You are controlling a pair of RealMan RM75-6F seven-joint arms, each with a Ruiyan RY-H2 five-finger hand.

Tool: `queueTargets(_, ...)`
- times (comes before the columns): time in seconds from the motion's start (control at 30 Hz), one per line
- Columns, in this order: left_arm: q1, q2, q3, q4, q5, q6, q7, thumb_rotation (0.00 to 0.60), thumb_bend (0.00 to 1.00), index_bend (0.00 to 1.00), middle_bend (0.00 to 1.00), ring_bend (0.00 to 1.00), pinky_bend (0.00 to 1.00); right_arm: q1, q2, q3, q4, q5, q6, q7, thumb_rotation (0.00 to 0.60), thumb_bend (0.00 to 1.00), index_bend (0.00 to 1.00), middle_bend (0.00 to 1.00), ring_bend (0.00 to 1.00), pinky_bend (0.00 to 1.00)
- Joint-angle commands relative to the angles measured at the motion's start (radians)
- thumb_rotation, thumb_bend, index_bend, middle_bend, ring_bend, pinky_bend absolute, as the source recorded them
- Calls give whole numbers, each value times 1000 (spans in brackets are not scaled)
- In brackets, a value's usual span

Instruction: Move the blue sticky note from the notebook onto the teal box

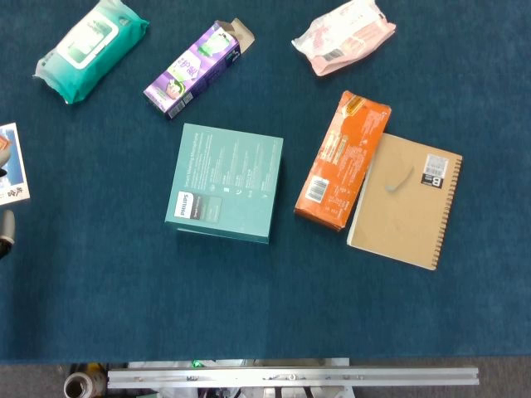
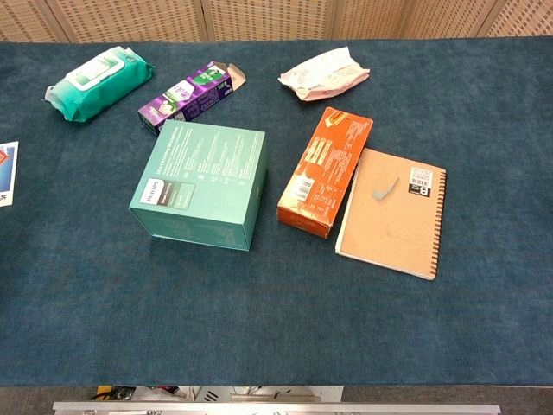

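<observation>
Looking down from the head view, you had the blue sticky note lying on the brown cover of the notebook, toward its upper left, a small curled strip whose long axis ran diagonally, low at the left and rising to the right. The teal box sat well to the left of it, with the orange carton between them and touching the notebook's left edge. Neither hand showed here (only a dark bit of hardware at the far left edge, too little to name), so you could not tell whether the fingers were released or clenched. From the chest view, the sticky note again lay near the notebook's upper left corner, just beside the orange carton, and the teal box stood further left. No hand appeared here either. Since the note lay on the right half of the table, your right hand was probably the nearer, and the carry would run leftward over the carton.
</observation>
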Motion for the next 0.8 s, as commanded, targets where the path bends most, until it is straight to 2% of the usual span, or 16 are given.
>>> queueTargets(0.03,-1,-1,0,1,-1,-3,-1,600,482,138,298,261,314,1,2,-2,-1,1,-3,-2,600,252,511,595,489,637)
queueTargets(0.4,2,2,2,6,9,2,-9,600,482,138,298,261,314,37,16,24,-10,-9,-20,-54,600,252,511,595,489,637)
queueTargets(0.53,1,4,4,2,18,3,-7,600,483,138,298,261,314,91,30,42,-29,8,-98,-141,600,252,511,598,562,642)
queueTargets(0.6,1,5,5,0,20,2,-5,600,483,138,298,261,314,128,30,53,-42,10,-143,-169,600,251,511,633,641,716)
queueTargets(0.67,3,6,6,-1,22,4,-6,600,483,138,298,261,314,164,21,66,-42,11,-182,-192,600,251,511,710,763,874)
queueTargets(0.73,5,7,7,-1,22,8,-7,600,483,138,298,261,314,194,9,77,-40,23,-220,-213,600,250,511,782,848,962)
queueTargets(0.8,7,9,7,-2,21,10,-7,600,483,138,298,261,314,231,-4,87,-39,43,-271,-236,600,250,511,871,936,1000)
